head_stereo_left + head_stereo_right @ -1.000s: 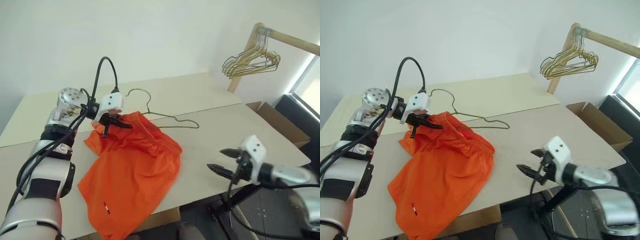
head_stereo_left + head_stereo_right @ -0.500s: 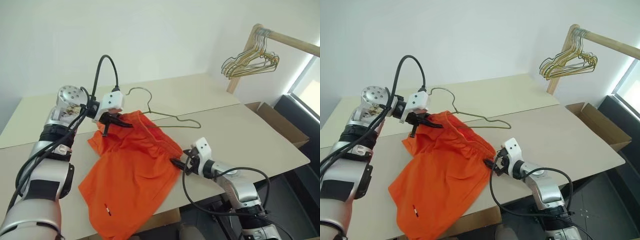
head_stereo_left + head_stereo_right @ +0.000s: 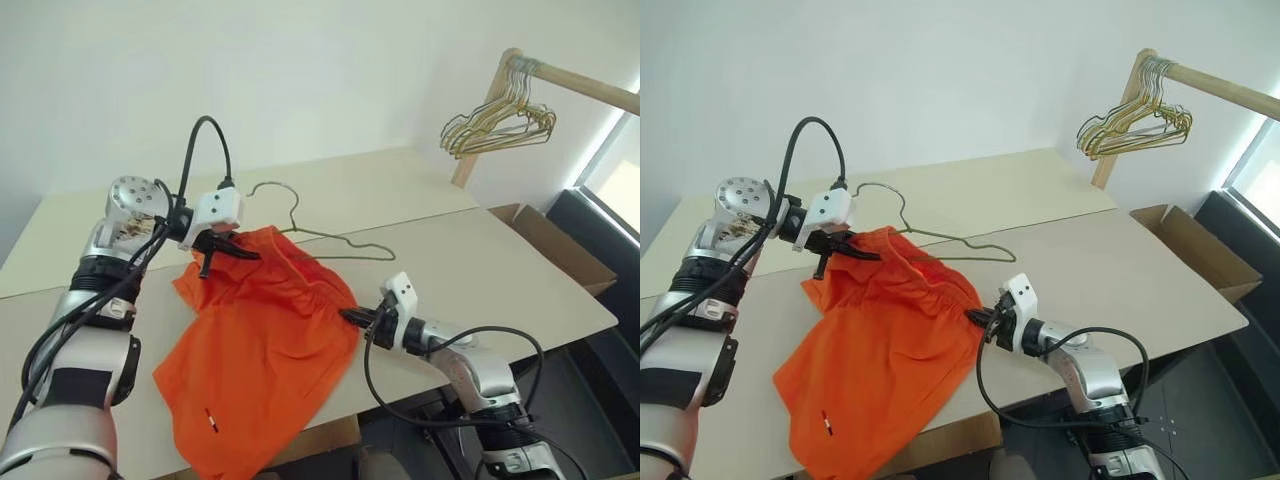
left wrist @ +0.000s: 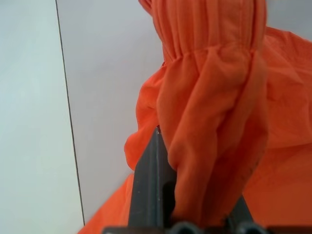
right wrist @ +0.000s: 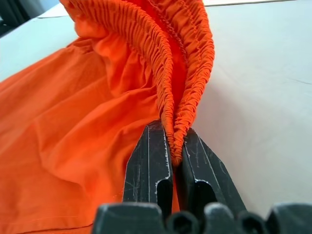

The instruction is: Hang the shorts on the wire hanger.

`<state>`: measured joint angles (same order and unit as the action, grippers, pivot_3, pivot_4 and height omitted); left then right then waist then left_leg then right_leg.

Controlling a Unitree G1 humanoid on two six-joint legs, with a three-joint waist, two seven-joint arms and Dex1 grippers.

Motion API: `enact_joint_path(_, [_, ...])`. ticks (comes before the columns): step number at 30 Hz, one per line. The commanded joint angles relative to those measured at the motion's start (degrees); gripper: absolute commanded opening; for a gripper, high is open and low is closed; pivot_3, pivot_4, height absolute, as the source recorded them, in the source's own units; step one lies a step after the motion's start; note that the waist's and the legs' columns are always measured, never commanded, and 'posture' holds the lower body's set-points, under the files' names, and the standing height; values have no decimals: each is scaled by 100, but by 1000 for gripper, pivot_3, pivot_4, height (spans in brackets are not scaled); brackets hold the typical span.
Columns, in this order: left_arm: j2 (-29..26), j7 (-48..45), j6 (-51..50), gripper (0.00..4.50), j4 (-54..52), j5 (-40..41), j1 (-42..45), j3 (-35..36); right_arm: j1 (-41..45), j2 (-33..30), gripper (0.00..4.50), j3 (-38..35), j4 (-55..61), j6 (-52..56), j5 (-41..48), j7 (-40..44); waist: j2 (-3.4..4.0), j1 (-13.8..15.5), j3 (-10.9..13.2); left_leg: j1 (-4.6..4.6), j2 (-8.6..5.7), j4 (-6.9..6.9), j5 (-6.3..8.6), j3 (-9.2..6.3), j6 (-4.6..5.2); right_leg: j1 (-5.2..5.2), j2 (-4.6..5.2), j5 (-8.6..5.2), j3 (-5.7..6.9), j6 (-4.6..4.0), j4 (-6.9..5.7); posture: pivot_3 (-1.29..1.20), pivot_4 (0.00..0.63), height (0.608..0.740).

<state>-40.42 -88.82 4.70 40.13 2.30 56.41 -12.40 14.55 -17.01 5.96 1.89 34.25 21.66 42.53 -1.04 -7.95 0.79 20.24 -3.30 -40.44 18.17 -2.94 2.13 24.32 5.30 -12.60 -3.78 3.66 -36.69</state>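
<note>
The right gripper (image 5: 173,168) has its two black fingers (image 5: 148,165) pressed together on the gathered elastic waistband of the shorts (image 3: 270,350), pinching a doubled fold of the band at the shorts' right corner. The left gripper (image 3: 222,252) is likewise clamped on orange fabric at the far left corner of the shorts; in the left wrist view one dark finger (image 4: 151,190) lies against a bunched roll of cloth, the other mostly hidden by it. Between the two grips the waistband runs as a raised ridge, held a little above the table (image 3: 470,250), while the rest of the shorts drapes down toward the near edge, where a small white-and-red tag mark (image 3: 209,417) shows close to the hem. The wire hanger (image 3: 320,238) lies flat on the table just behind the shorts, its hook toward the left gripper; its near arm seems to touch or slip under the fabric, though that is hard to tell. Well beyond the shorts to the right, a bunch of pale gold hangers (image 3: 500,120) hangs on a wooden rail (image 3: 580,85)
</note>
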Motion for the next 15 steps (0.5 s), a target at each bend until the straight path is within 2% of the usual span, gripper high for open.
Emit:
enact_joint_path(1, [-168, 51, -137, 0, -264, 119, 29, 225, 37, -301, 54, -242, 344, 152, 197, 126, 0, 43, 0, 0, 0, 0, 0, 0, 0, 0, 0, 0, 0, 0, 0, -46, 0, 740])
enact_joint_path(6, [-453, -220, 137, 0, -371, 128, -289, 222, 125, -950, 54, -713, 489, 562, 589, 340, 0, 105, 0, 0, -1, 0, 0, 2, 0, -1, 1, 0, 0, 0, 2, -50, 0, 740])
enact_joint_path(10, [-699, -368, 191, 0, -599, 429, -582, 79, 132, -1472, 54, -865, 794, 636, 762, 615, 0, 129, 0, 0, 1, 0, 1, 3, 1, -1, 2, 0, 0, 0, 3, -61, 0, 740])
enact_joint_path(15, [-699, -302, 541, 0, -269, 133, -577, -26, 214, -1769, 54, -875, 783, 670, 872, 775, -1, 190, 0, -1, 1, 0, 1, 6, 2, -8, 3, 0, 1, 0, 8, -71, 0, 740])
